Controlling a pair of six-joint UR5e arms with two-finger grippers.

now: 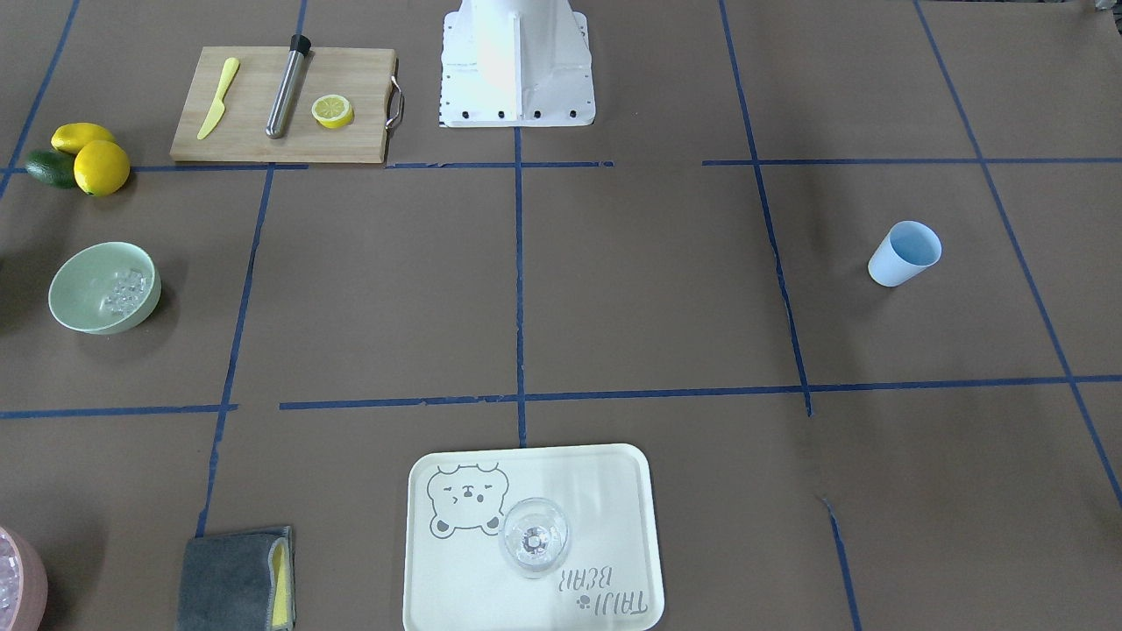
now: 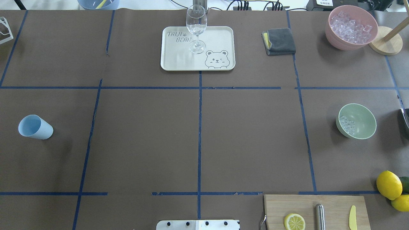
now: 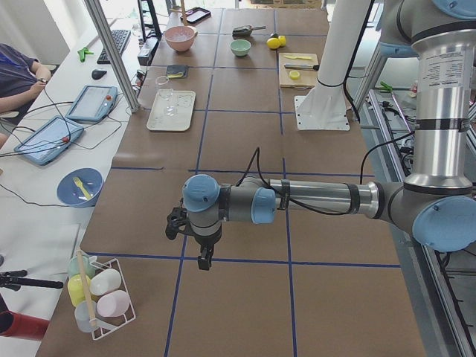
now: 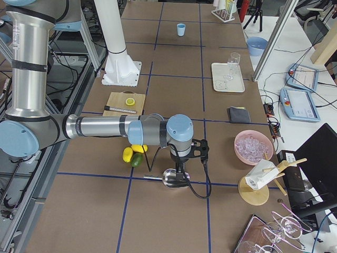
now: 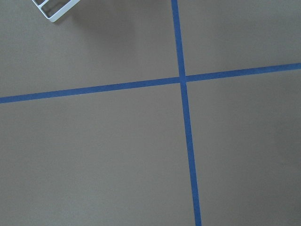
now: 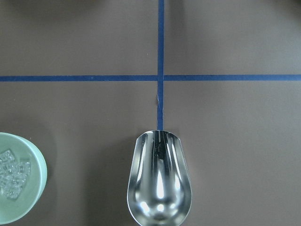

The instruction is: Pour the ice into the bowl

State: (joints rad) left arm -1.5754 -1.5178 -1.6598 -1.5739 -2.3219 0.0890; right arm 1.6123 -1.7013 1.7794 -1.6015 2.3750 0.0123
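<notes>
The mint-green bowl (image 1: pixel 74 302) stands upright at the robot's right side of the table, and it also shows in the overhead view (image 2: pixel 362 119) and the right wrist view (image 6: pixel 35 181). A small heap of clear ice (image 1: pixel 123 292) lies inside it (image 2: pixel 347 124) (image 6: pixel 10 173). A metal scoop (image 6: pixel 160 186) is empty, just beside the bowl (image 4: pixel 169 178). My right gripper (image 4: pixel 180 169) hangs over the scoop; I cannot tell if it is open or shut. My left gripper (image 3: pixel 202 260) hovers over bare table far from the bowl; I cannot tell its state.
A pink bowl (image 2: pixel 338 40) full of ice stands at the far right by a grey cloth (image 2: pixel 279 41). A tray (image 2: pixel 179 60) holds a wine glass (image 2: pixel 196 25). A blue cup (image 2: pixel 34 127) stands on the left. A cutting board (image 2: pixel 332 204) and lemons (image 2: pixel 388 184) are near right.
</notes>
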